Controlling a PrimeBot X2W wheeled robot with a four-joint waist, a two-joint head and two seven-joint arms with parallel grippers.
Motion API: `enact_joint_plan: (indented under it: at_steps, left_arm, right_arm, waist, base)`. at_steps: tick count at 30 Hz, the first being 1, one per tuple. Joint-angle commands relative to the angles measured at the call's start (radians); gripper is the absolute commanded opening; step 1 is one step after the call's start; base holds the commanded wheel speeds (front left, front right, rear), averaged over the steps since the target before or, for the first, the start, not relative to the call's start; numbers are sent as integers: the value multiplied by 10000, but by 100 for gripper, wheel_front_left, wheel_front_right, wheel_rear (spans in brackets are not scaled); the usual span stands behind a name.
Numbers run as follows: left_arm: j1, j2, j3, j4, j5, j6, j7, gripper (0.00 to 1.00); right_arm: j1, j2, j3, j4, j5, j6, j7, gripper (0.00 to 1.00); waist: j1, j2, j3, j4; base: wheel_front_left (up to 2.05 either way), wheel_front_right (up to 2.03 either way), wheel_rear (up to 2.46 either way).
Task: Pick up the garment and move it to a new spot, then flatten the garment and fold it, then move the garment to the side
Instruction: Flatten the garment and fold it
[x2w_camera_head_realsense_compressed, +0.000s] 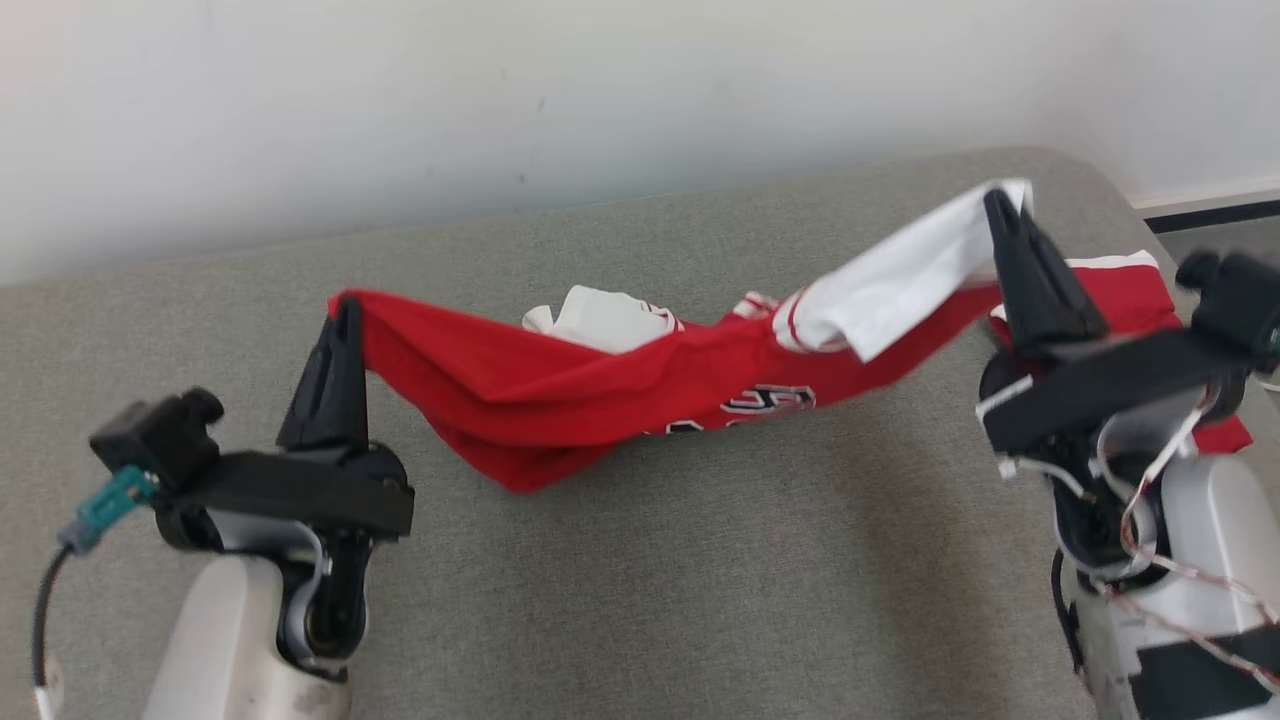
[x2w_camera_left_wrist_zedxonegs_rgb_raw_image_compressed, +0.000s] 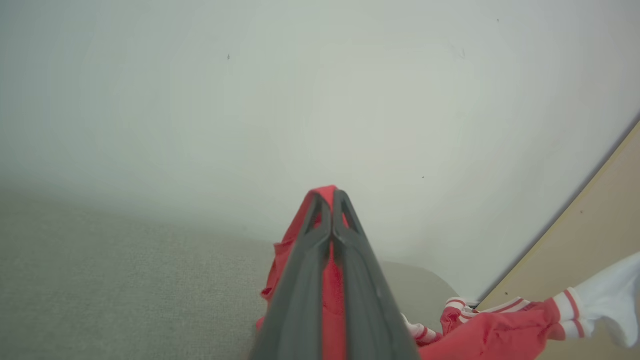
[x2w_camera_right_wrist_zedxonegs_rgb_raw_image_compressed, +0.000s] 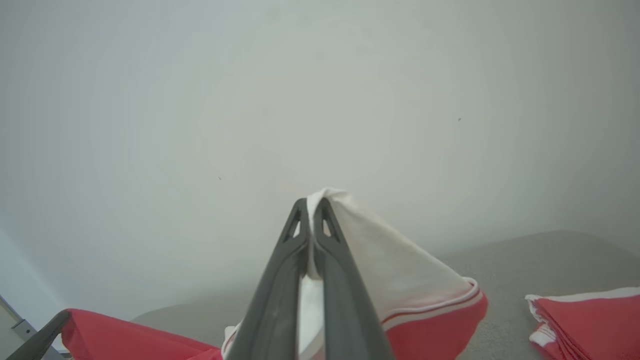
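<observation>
Sagging between both grippers, the soft red garment (x2w_camera_head_realsense_compressed: 560, 380) with white sleeves hangs in a creased band, its lowest fold seemingly brushing the grey woven cushion (x2w_camera_head_realsense_compressed: 700, 560). The left gripper (x2w_camera_head_realsense_compressed: 347, 306) pinches a red edge. The right gripper (x2w_camera_head_realsense_compressed: 998, 203) pinches white sleeve cloth beside a folded red stack (x2w_camera_right_wrist_zedxonegs_rgb_raw_image_compressed: 585, 315).

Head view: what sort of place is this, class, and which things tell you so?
Probably an indoor laundry-folding station: a grey padded surface against a plain white wall, a red garment stretched above it, a folded one beside.
</observation>
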Motion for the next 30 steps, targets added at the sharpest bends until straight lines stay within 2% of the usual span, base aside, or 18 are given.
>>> enact_joint_plan:
  at_steps: [1,6,10,16,19,22,25,30]
  left_arm:
    - [-250,112,-48,-111,-156,-50,126,0]
    - [-1189,390,-210,-379,-417,-45,751,0]
    - [-2151,674,-143,-400,-606,-2,1320,0]
    - [-4416,1344,202,-111,-769,355,2348,0]
    - [-5615,1681,367,-39,-650,587,2592,0]
    - [-7041,1971,486,16,-458,761,2465,0]
    - [-8363,2172,586,240,-172,852,1916,0]
    - [-10129,2241,848,657,1,851,666,0]
  right_arm:
    - [-331,-146,76,-71,147,25,88,0]
    - [-1885,-488,312,38,487,26,270,0]
    - [-3208,-557,222,688,438,26,331,0]
    - [-5775,-367,315,2866,-228,26,416,0]
    - [-7071,-64,-3,3947,-290,26,259,0]
    - [-8590,143,-442,4713,-608,26,-295,0]
    - [-10119,314,-1267,5360,-492,26,-1381,0]
    - [-12188,425,-1878,5968,-364,26,-3290,0]
  waist:
    - [0,-1,-48,-66]
    - [0,-1,73,-220]
    - [0,-1,516,-347]
    - [0,-1,2280,-721]
    - [0,-1,3372,-836]
    - [0,-1,4477,-836]
    - [0,-1,5240,-707]
    - [0,-1,5812,-465]
  base:
    - [0,0,0]
    - [0,0,0]
    - [0,0,0]
    - [0,0,0]
    - [0,0,0]
    - [0,0,0]
    - [0,0,0]
    - [0,0,0]
